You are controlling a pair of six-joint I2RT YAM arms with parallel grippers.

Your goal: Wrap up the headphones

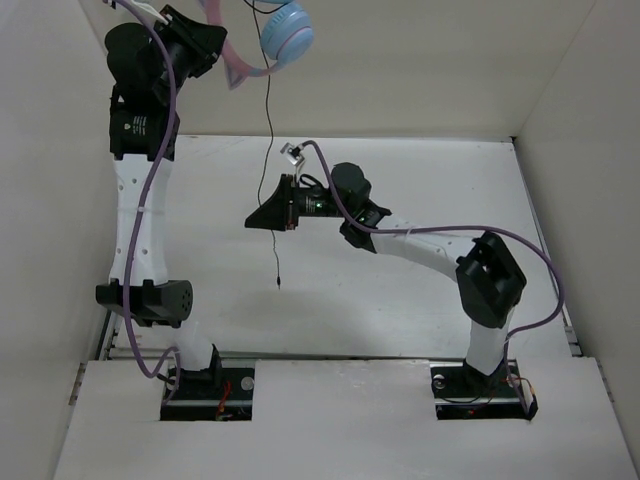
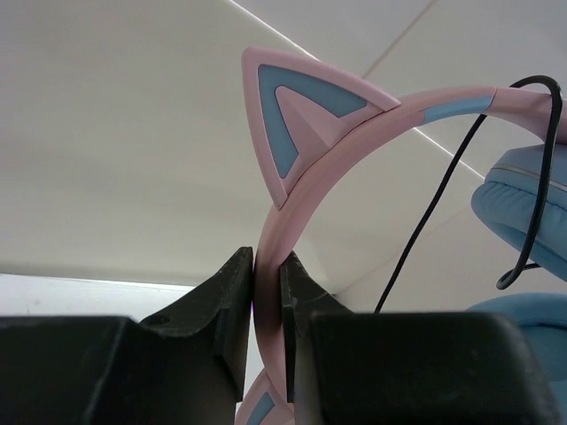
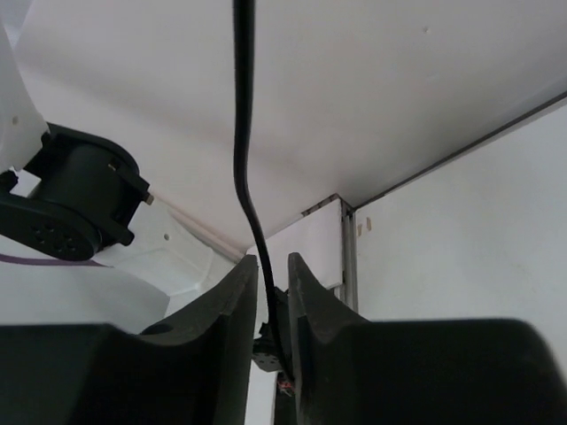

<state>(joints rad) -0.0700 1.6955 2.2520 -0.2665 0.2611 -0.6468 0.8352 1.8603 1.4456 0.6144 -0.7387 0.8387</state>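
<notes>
Hanging high above the white table (image 1: 400, 300), the small pink cat-ear headphones with light blue round ear cups (image 1: 288, 32) are held by the left gripper (image 2: 267, 266), its jaws clamped on the headband. The right gripper (image 3: 273, 270) has its jaws narrow, closing around the thin black cable (image 3: 244, 133) lower down; the cable end hangs below it.

The pink cat-ear headphones with light blue round cups (image 1: 287, 32) are cut off at 12 o'clock in the top view, with one cup unseen. Their thin black cable (image 1: 269, 110) ends in a tip too small to identify. The cable's lower run is visible between the right gripper (image 3: 273, 279) fingers, not yet pinched.
</notes>
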